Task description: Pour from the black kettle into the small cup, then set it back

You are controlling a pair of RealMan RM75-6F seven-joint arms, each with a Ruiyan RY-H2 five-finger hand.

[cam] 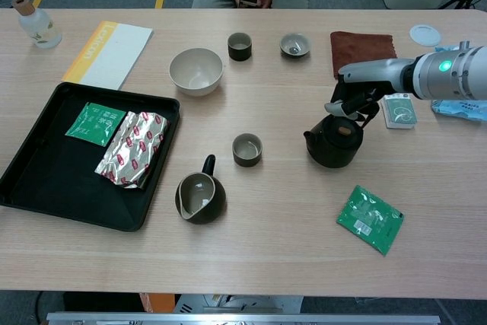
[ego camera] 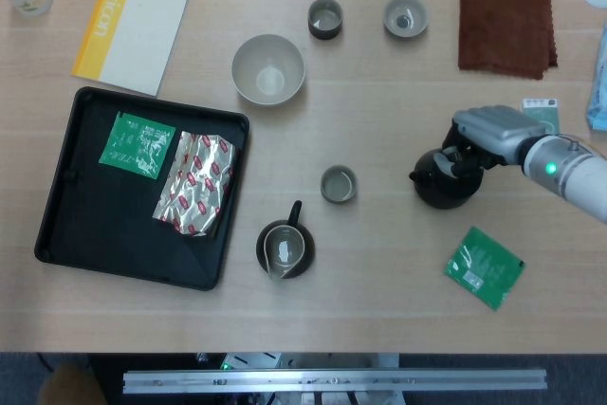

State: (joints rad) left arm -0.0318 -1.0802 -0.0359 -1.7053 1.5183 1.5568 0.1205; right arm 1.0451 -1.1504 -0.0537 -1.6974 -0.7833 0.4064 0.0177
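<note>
**Right hand on the black kettle, cup to its left**

The right hand (cam: 351,102) grips the handle of the black kettle (cam: 332,142) from above, its fingers (ego camera: 467,156) curled closed around the handle. The kettle is upright, spout pointing left toward the small cup (cam: 246,149), which stands well apart from it on the counter (cam: 289,226). Whether the kettle's base touches the counter cannot be told. A dark pitcher (cam: 199,196) sits in front of the cup, beside the black tray (cam: 46,188) holding a green packet (cam: 94,123) and a foil packet (cam: 132,148). Another green sachet (cam: 369,218) lies near the kettle. The left hand is out of sight.
</note>
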